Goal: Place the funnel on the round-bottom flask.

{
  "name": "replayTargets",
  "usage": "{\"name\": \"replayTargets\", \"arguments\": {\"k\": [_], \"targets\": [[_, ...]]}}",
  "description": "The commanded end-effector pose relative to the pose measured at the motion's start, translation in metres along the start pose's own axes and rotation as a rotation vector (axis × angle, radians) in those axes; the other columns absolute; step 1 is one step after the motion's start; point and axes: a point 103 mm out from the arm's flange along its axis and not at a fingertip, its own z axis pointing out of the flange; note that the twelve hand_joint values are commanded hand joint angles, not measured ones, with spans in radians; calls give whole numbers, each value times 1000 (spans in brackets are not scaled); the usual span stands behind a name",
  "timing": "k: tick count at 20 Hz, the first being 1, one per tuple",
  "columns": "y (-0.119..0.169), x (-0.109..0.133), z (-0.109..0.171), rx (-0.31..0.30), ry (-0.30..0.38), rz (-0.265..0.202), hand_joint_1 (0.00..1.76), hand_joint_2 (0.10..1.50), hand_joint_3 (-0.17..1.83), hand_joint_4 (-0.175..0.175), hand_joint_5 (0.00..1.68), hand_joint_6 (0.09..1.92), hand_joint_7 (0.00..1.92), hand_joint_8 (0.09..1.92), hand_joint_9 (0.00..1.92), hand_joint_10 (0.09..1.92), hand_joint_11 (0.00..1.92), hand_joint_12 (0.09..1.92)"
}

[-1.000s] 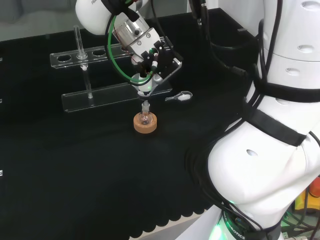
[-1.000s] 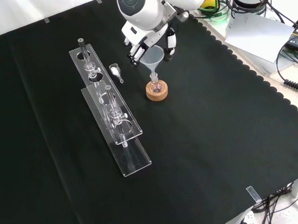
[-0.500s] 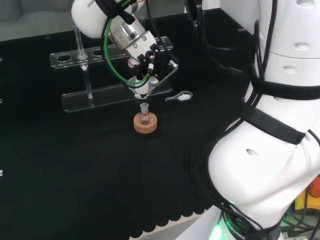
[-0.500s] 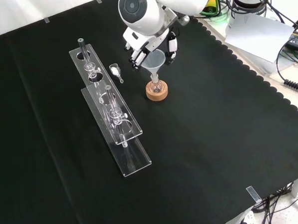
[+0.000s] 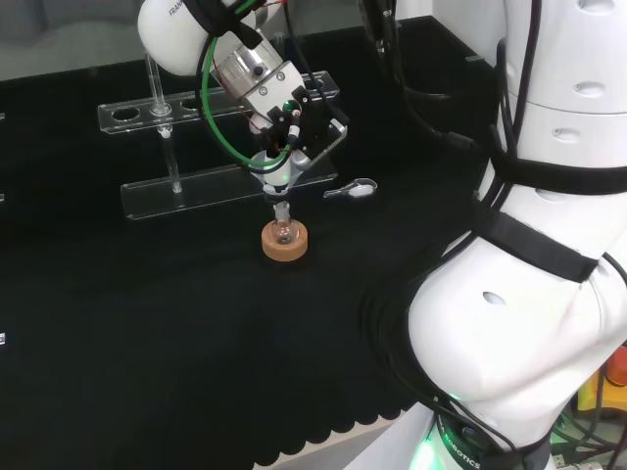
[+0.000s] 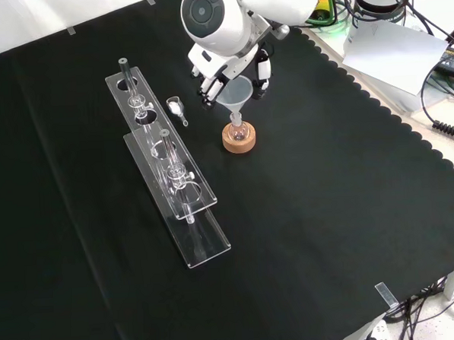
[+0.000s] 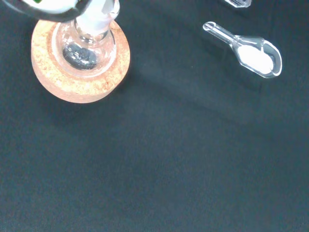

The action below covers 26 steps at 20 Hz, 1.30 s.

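Over the last second the robot hand (image 5: 294, 117) shifted leftward and slightly down in the head view, carrying the funnel (image 6: 237, 94) with it. In the front view the funnel's bowl moved a little down and to the right, so it ended tilted less and its stem stood more directly over the neck of the round-bottom flask (image 6: 238, 129).

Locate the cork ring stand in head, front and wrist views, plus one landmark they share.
Head view: cork ring left of centre, in front of the clear rack, under the hand.
Front view: cork ring upper centre, right of the rack.
Wrist view: cork ring large, flask seated in it.
Shared landmark: clear scoop with white powder.
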Motion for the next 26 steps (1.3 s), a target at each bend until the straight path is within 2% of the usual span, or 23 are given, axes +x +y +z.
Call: {"name": "replayTargets", "arguments": {"k": [1, 12, 18, 26], "targets": [[0, 0, 1, -1, 4, -3, 927, 736, 727, 24, 718, 793, 693, 690, 1009, 476, 660, 1239], [2, 0, 8, 6, 8, -4, 926, 736, 728, 22, 712, 793, 681, 689, 998, 474, 659, 1239], [3, 1, 9, 4, 6, -3, 921, 734, 727, 3, 677, 788, 641, 686, 963, 470, 649, 1236], [4, 3, 11, 1, 19, -5, 915, 732, 728, -1, 656, 811, 611, 719, 937, 498, 642, 1242]]}}
